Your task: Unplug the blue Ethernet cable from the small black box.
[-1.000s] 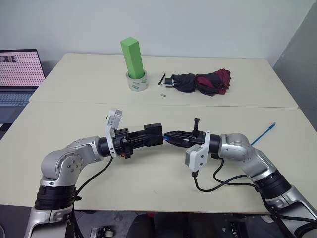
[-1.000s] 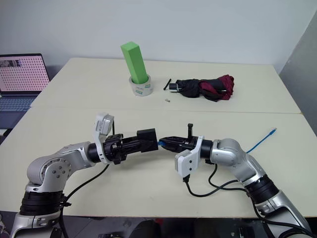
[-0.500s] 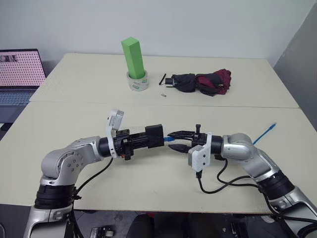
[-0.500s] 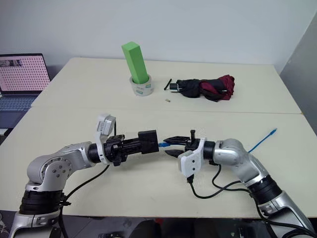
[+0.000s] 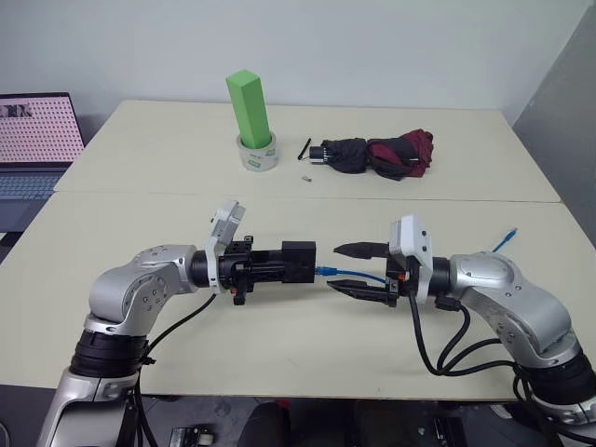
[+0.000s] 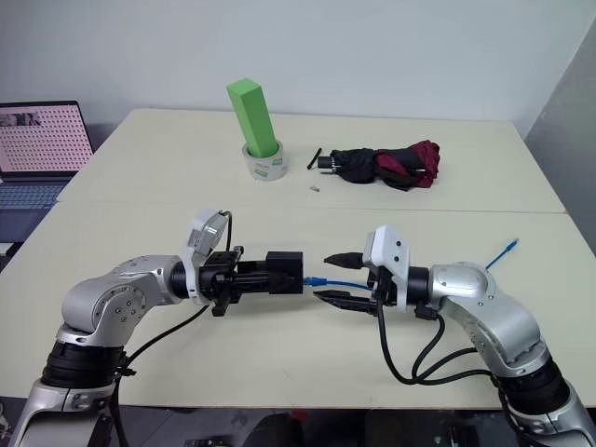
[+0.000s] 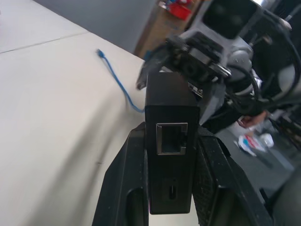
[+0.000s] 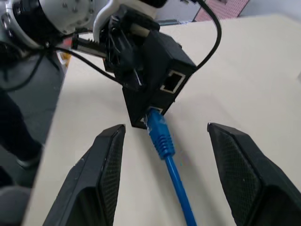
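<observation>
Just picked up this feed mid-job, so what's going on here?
The left gripper holds the small black box above the table, its jaws shut on it. The blue Ethernet cable is still plugged into the box. The right gripper faces the box with jaws open on either side of the cable, not gripping it.

1. The Ethernet cable (image 5: 352,275) between my hands is bright blue.
2. The small box (image 5: 299,262) is matte black.
3. The table (image 5: 168,158) is pale cream.
4. The block (image 5: 249,107) is green.
5. The umbrella (image 5: 382,155) is black and maroon.
6. The laptop (image 5: 33,140) screen shows a pink dotted pattern.
</observation>
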### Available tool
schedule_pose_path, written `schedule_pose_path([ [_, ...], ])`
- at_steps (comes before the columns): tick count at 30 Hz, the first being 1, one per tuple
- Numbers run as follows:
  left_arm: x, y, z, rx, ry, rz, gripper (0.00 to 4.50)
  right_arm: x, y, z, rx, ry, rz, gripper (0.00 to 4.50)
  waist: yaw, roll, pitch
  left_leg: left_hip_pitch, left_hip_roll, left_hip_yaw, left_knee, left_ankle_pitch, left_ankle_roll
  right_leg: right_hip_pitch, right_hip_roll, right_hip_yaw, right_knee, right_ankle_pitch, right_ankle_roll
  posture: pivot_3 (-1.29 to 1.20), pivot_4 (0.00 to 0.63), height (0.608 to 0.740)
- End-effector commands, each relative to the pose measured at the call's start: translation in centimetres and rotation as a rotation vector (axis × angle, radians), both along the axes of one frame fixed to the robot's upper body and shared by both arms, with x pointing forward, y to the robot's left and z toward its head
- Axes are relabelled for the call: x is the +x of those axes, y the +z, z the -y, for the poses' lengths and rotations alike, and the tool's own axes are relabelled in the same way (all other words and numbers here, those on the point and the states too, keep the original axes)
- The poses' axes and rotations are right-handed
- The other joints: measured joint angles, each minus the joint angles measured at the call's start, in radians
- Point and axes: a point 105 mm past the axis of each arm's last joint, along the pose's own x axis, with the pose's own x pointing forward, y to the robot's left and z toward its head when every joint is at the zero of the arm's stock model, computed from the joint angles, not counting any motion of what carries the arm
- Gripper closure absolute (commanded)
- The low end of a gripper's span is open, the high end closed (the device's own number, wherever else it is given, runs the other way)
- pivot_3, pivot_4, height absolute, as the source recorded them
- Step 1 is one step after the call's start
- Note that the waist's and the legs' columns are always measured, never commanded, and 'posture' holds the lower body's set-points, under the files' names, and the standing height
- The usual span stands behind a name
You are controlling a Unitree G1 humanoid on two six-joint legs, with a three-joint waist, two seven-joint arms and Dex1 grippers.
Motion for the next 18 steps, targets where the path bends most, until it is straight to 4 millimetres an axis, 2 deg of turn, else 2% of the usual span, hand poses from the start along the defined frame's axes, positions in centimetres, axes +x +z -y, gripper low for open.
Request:
schedule_pose_path([
  [1,-0.37,1.10,0.29,-0.004,-0.052,0.058,3.72,-0.76,1.17,-0.26,0.064,0.027,-0.080,1.56,0.000,0.000,0.000,0.000,0.000,0.000,0.000,0.000,0.000,0.000,0.000,0.000,0.000,0.000,0.000,0.00,0.150,0.740],
  [6,-0.30,0.99,0.32,-0.008,-0.059,0.061,3.72,-0.67,1.31,-0.35,0.110,0.026,-0.165,1.56,-0.001,0.000,0.000,0.000,0.000,0.000,0.000,0.000,0.000,0.000,0.000,0.000,0.000,0.000,0.000,0.00,0.150,0.740],
  [18,-0.11,0.66,0.15,-0.023,-0.050,0.060,3.72,-0.70,0.97,-0.77,0.102,0.035,-0.187,1.56,-0.001,0.000,0.000,0.000,0.000,0.000,0.000,0.000,0.000,0.000,0.000,0.000,0.000,0.000,0.000,0.00,0.150,0.740],
])
